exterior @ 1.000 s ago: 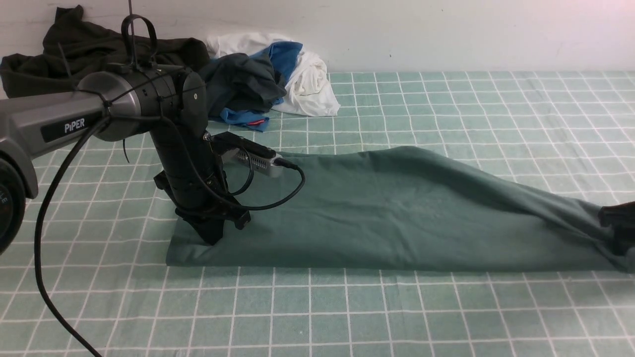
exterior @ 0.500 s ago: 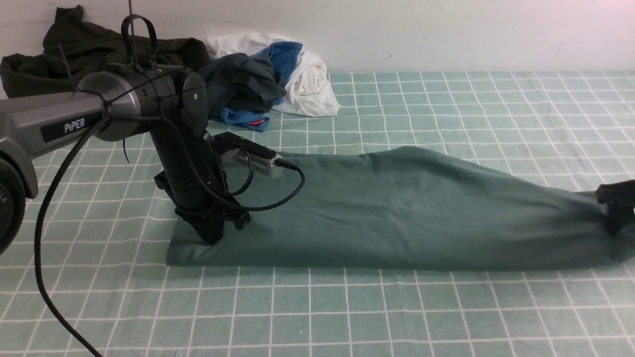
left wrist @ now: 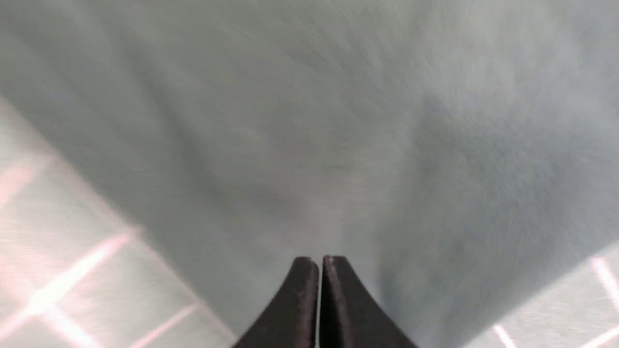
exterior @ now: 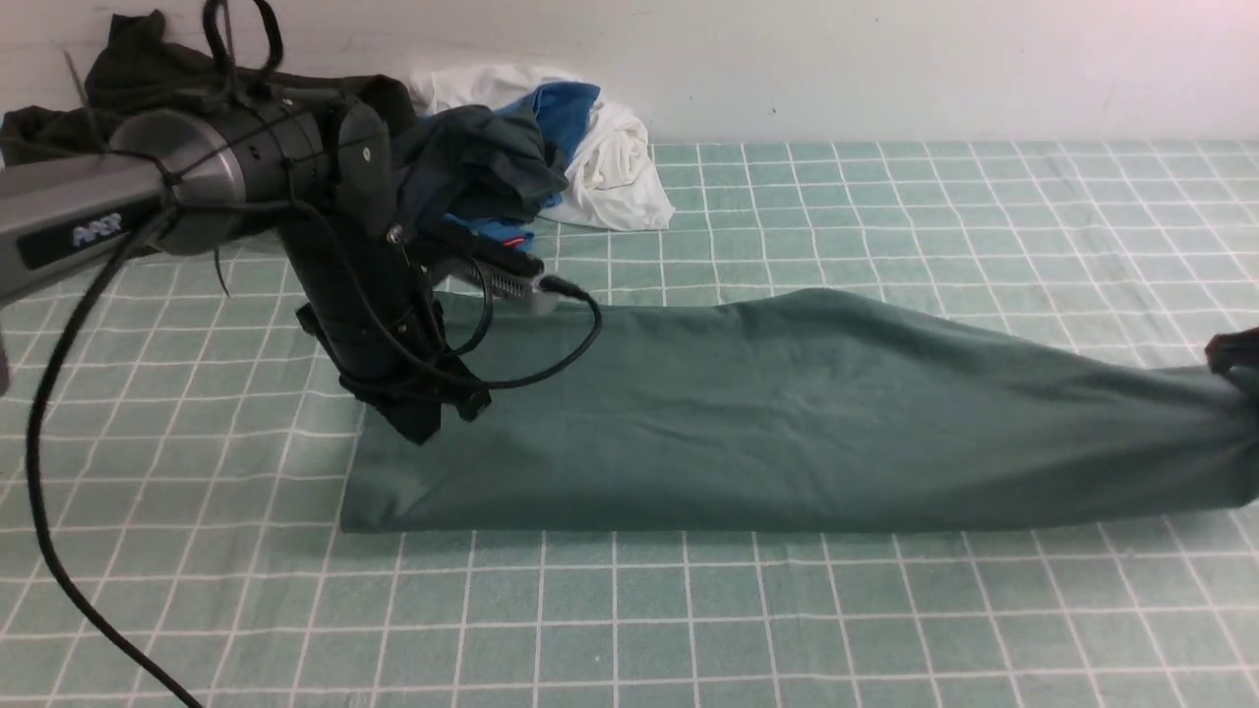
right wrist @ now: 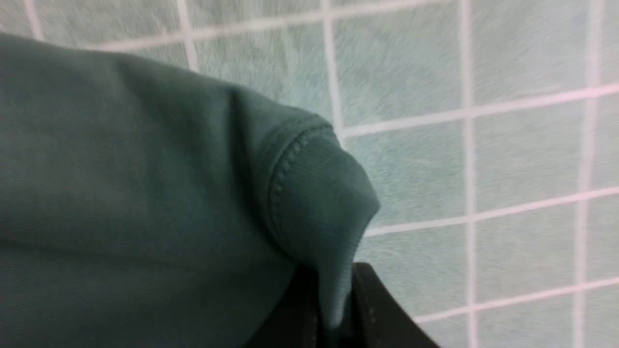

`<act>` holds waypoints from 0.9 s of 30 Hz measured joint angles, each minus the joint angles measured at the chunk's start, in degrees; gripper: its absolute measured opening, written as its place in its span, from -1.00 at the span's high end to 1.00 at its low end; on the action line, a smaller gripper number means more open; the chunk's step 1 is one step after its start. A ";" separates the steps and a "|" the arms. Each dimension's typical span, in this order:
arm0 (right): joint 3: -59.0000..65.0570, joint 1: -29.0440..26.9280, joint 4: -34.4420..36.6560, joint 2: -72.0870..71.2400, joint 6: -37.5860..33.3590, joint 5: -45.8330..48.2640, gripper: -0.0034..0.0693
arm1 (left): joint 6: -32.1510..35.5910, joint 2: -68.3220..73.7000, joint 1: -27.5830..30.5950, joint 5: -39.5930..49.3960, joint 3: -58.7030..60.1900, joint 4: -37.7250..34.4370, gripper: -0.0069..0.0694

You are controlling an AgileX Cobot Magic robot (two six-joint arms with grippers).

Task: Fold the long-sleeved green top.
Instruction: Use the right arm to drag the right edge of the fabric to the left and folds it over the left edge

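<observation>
Checked green tabletop (exterior: 787, 629) below plain white wall (exterior: 885, 59). Across its middle, top (exterior: 787, 423), stretched out as one long folded band. Back left against wall, clothes pile (exterior: 511, 167), dark, blue and white. Left fingers (left wrist: 302, 299) pressed shut over top's left end. Right fingers (right wrist: 377, 314) narrow, nipping ribbed edge at far right end.

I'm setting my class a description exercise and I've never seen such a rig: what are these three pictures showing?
A two-armed robot folding laundry. The front view looks forward from between its arms; the other two come from cameras on each wrist. On the checked cloth lies the green long-sleeved top, with a pile of other clothes behind. The right gripper pinches a ribbed edge of the top. The left gripper is shut over the top's other end.
</observation>
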 joint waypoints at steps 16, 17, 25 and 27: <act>-24.39 27.64 7.98 -9.07 -3.19 11.14 0.81 | -0.10 -30.22 0.00 5.96 0.00 0.51 0.83; -25.41 30.69 8.83 -8.02 -3.13 10.80 0.81 | -0.32 -31.94 0.00 6.75 0.00 0.47 0.83; -33.89 47.33 16.54 7.49 -0.68 5.87 0.81 | -2.85 -43.56 0.00 10.96 0.00 0.47 0.83; -35.64 49.50 17.68 11.15 0.41 4.44 0.81 | -3.51 -45.68 0.00 11.02 0.07 0.53 0.83</act>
